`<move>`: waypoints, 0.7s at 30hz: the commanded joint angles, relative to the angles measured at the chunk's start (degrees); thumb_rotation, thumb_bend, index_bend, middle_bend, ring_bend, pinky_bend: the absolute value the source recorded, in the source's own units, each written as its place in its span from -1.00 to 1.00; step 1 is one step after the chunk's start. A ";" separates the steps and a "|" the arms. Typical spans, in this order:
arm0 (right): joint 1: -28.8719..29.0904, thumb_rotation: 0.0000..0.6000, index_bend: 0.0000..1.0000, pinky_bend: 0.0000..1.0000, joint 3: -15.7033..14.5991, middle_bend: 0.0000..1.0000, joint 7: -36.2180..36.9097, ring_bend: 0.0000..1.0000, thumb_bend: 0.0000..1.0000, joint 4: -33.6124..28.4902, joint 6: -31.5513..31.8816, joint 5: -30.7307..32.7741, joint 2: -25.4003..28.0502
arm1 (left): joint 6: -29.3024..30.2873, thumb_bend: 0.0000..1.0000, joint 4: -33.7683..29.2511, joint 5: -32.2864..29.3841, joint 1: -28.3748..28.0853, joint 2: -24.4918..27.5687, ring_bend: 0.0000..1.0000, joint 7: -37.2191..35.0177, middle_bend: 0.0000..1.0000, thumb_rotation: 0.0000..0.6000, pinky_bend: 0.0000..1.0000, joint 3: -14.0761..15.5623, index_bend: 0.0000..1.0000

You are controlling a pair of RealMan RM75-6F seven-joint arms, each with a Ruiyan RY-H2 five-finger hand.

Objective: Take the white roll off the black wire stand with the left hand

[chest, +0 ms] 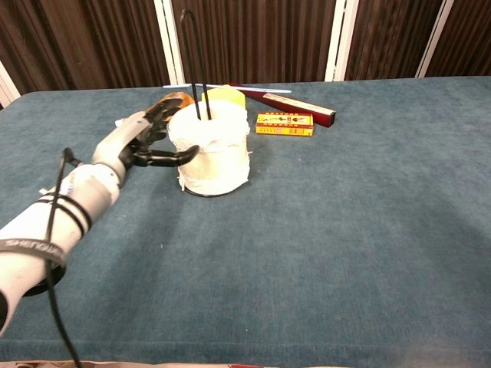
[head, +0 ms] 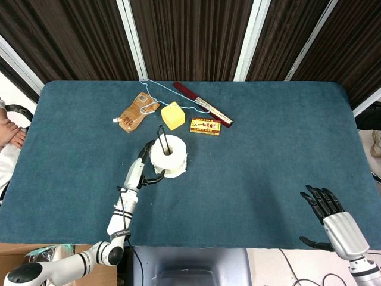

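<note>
The white roll [head: 169,156] [chest: 215,157] stands upright on the black wire stand [head: 161,137] [chest: 193,61], whose tall loop rises through its core. My left hand [head: 141,168] [chest: 142,138] is at the roll's left side with fingers spread. Its thumb reaches across the roll's front and the other fingers lie near the upper left edge. Whether they press on the roll I cannot tell. My right hand [head: 330,217] hovers at the table's near right edge, fingers apart and empty; the chest view does not show it.
Behind the roll lie a brown pouch [head: 134,113], a yellow block [head: 172,115], a yellow-and-red box [head: 205,126], a long dark red box [head: 202,104] and a light blue clothes hanger. The blue-green table [head: 268,173] stretches bare to the right.
</note>
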 commanded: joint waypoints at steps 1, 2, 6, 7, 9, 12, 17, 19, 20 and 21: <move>-0.05 1.00 -1.00 -1.00 0.15 -1.00 0.34 -1.00 -0.87 0.14 0.12 0.27 0.10 | -0.62 -0.29 -0.99 -1.10 -0.59 -0.25 -1.00 0.43 -1.00 1.00 -1.00 -0.83 -1.00; -0.08 1.00 -1.00 -1.00 0.15 -1.00 0.46 -1.00 -0.87 0.17 0.20 0.25 0.14 | -0.90 -0.29 -1.30 -1.68 -0.72 -0.28 -1.00 0.55 -1.00 1.00 -1.00 -1.18 -1.00; -0.20 1.00 -1.00 -1.00 0.07 -1.00 0.72 -1.00 -0.87 0.31 0.49 0.04 0.21 | -2.22 -0.29 -1.49 -4.86 -1.62 -0.57 -1.00 2.91 -1.00 1.00 -1.00 -2.88 -1.00; -0.24 1.00 -1.00 -1.00 0.12 -1.00 0.76 -1.00 -0.87 0.30 0.54 0.11 0.20 | -2.42 -0.30 -1.27 -5.67 -1.92 -0.74 -1.00 3.95 -1.00 1.00 -0.98 -3.24 -1.00; -0.23 1.00 -1.00 -1.00 0.19 -1.00 0.77 -1.00 -0.87 0.30 0.52 0.23 0.19 | -2.71 -0.30 -1.00 -6.69 -2.31 -0.92 -1.00 5.38 -1.00 1.00 -0.91 -3.58 -1.00; -0.20 1.00 -1.00 -1.00 0.25 -1.00 0.75 -1.00 -0.87 0.25 0.43 0.31 0.18 | -3.60 -0.30 -0.87 -8.89 -2.89 -1.17 -0.86 6.97 -0.97 1.00 -0.56 -4.55 -0.93; -0.30 1.00 -1.00 -1.00 0.30 -1.00 0.85 -1.00 -0.87 0.25 0.61 0.34 0.23 | -5.56 -0.15 -3.61 -12.06 -2.92 0.25 0.01 7.56 -0.18 1.00 0.28 -5.95 0.08; -0.36 1.00 -1.00 -1.00 0.26 -1.00 1.01 -1.00 -0.87 0.29 0.74 0.26 0.29 | -4.86 0.14 -4.58 -11.97 -2.81 0.44 0.23 7.39 0.08 1.00 0.44 -6.24 0.32; -0.40 1.00 -1.00 -1.00 0.25 -1.00 1.05 -1.00 -0.87 0.33 0.84 0.21 0.30 | -3.82 0.27 -5.28 -11.65 -2.66 0.37 0.27 7.04 0.14 1.00 0.48 -6.54 0.38; -0.43 1.00 -1.00 -1.00 0.21 -1.00 1.07 -1.00 -0.87 0.36 0.89 0.14 0.31 | -2.59 0.49 -5.73 -11.03 -2.57 0.25 0.35 6.79 0.24 1.00 0.55 -6.79 0.48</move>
